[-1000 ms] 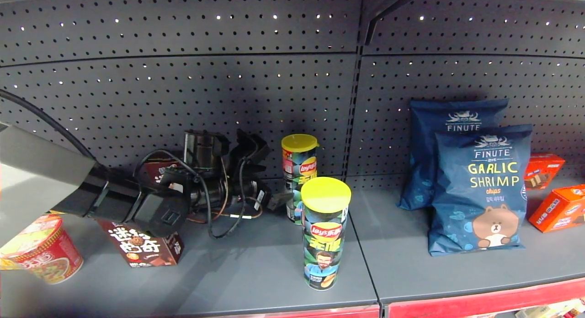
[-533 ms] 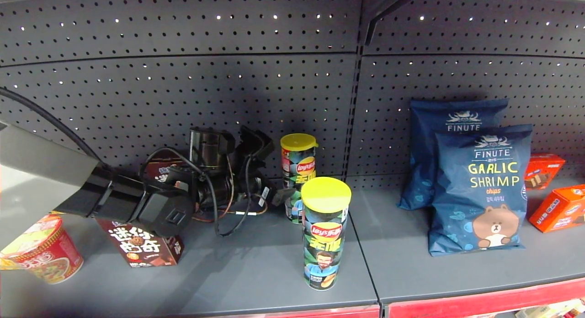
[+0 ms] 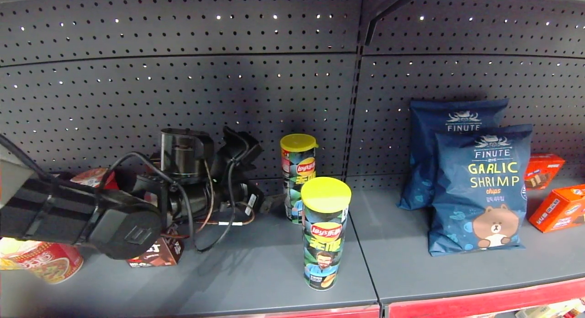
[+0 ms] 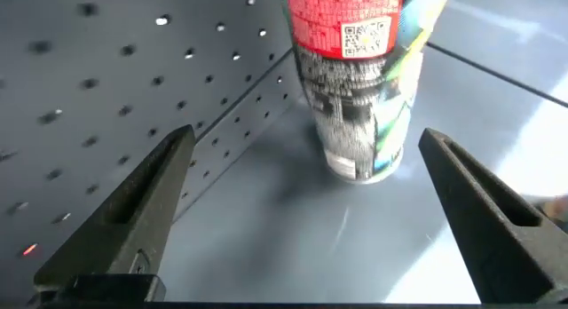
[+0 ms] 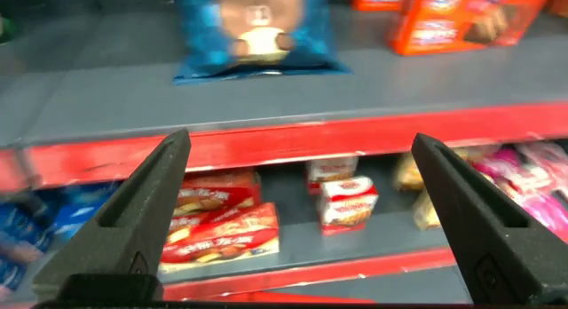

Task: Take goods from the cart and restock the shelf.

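Left gripper (image 4: 306, 142): my jaws stand wide apart and hold nothing. They point along the shelf (image 3: 256, 272) at its rear, close to the pegboard back panel (image 3: 183, 80). The rear chips can (image 3: 298, 169) stands upright ahead of them, near the back edge of the shelf and just left of the seam between the two shelf boards. In the left wrist view the can's base shows between my two fingers (image 4: 142, 211). No contact is visible there. Whether the can sits inside the tips or just beyond them I cannot tell from this angle.

The front chips can (image 3: 324, 231) stands upright nearer the front edge, beside the same seam and apart from the rear one.

Right gripper (image 5: 302, 147): jaws wide apart, nothing held. It hangs in front of the shelf's red front edge (image 5: 355, 136), with packets (image 5: 222, 225) on the lower shelf (image 5: 382, 247) beyond it.

Other stock on the shelf:
- Two blue snack bags (image 3: 480, 190) lean upright on the right-hand board.
- Orange boxes (image 3: 560, 208) sit toward the right end.
- A cup noodle (image 3: 45, 263) sits at the left end near the front edge.
- A brown box (image 3: 155, 255) lies beside the cup, partly hidden by my left arm.
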